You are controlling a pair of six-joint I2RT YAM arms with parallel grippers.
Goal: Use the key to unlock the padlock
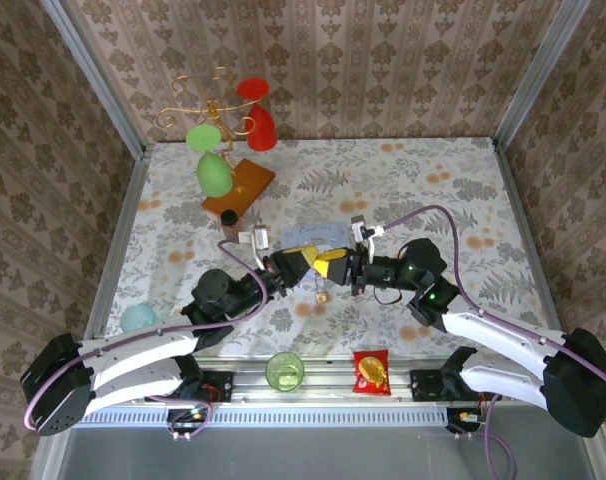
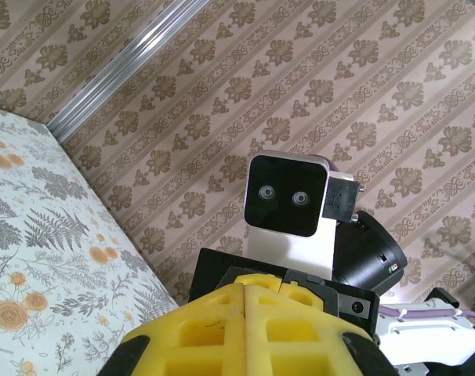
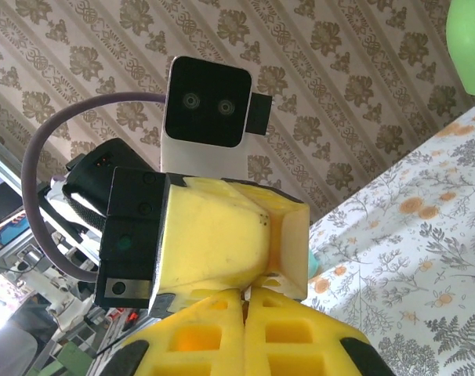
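Closed left end effector (image 2: 244,286) and closed right end effector (image 3: 245,296) meet beside tiny brass-gold padlock (image 1: 323,294).

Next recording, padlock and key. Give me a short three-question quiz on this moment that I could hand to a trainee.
1. True or false: in the top view, the brass padlock shows close to the spot where the left pincer and the right pincer meet.
2. In the top view, what lies just to the right of the green cup?
A) a red snack packet
B) a blue book
C) a banana
3. For each pincer, say whether it is open or shut.

Key:
1. True.
2. A.
3. Both are shut. In each wrist view the yellow fingers close to a single seam.
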